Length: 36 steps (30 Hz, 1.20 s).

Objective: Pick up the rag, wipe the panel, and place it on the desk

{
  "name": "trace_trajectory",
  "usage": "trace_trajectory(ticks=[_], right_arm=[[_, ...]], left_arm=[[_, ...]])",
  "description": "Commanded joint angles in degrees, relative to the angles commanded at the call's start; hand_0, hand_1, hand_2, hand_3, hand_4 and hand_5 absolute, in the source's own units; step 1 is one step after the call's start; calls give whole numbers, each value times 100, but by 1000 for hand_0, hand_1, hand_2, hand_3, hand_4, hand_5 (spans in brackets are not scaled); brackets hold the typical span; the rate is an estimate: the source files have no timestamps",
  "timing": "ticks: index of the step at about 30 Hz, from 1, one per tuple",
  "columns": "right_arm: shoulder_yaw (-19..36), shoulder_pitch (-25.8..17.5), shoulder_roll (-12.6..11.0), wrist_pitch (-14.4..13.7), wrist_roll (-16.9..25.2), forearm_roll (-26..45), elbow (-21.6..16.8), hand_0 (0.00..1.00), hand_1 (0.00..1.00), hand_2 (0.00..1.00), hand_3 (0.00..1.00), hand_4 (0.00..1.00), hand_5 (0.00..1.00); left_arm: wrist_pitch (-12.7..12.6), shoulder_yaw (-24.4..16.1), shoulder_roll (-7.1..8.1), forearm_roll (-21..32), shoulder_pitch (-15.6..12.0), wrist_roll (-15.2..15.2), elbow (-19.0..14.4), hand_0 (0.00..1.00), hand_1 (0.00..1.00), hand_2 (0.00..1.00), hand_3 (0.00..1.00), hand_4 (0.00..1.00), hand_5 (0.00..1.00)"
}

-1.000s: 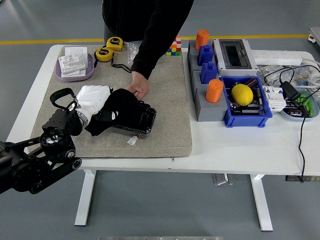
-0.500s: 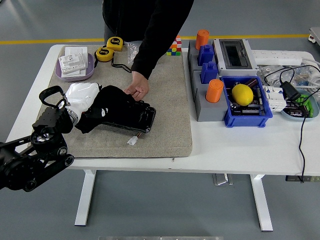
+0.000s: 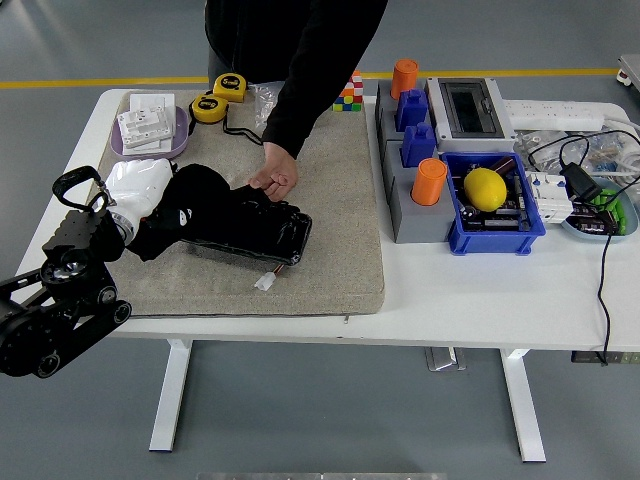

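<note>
Now the left robot hand grips the black rag at the left end of the dark panel, pressing it on the panel's top. That panel lies on a grey mat on the white surface. From the far side a person's hand rests on the panel's far edge, just beside the rag

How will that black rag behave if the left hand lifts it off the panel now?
The black rag lies crumpled and draped over the panel, so it will probably sag and trail, not hold shape. It looks light. A person's hand rests at its far edge and may snag it.
</note>
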<state>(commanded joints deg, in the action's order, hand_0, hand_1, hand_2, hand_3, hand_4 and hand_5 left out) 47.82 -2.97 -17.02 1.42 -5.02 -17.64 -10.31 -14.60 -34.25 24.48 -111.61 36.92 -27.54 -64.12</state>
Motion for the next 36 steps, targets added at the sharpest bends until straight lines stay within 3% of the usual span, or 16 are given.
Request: trace_trajectory(ticks=[20, 31, 36], right_arm=[[68, -6, 6, 1, 10, -17, 0, 748, 701, 703, 627, 998, 554], [42, -19, 12, 7, 28, 21, 0, 748, 701, 703, 627, 998, 556], [33, -42, 8, 5, 32, 27, 0, 748, 701, 703, 627, 998, 557]], left_arm=[[-144, -429, 163, -47, -191, 82, 239, 220, 151, 304, 561, 550, 35], [-395, -837, 265, -21, -370, 257, 432, 217, 151, 304, 562, 550, 34], [-651, -971, 317, 66, -562, 471, 616, 220, 151, 304, 562, 550, 34]])
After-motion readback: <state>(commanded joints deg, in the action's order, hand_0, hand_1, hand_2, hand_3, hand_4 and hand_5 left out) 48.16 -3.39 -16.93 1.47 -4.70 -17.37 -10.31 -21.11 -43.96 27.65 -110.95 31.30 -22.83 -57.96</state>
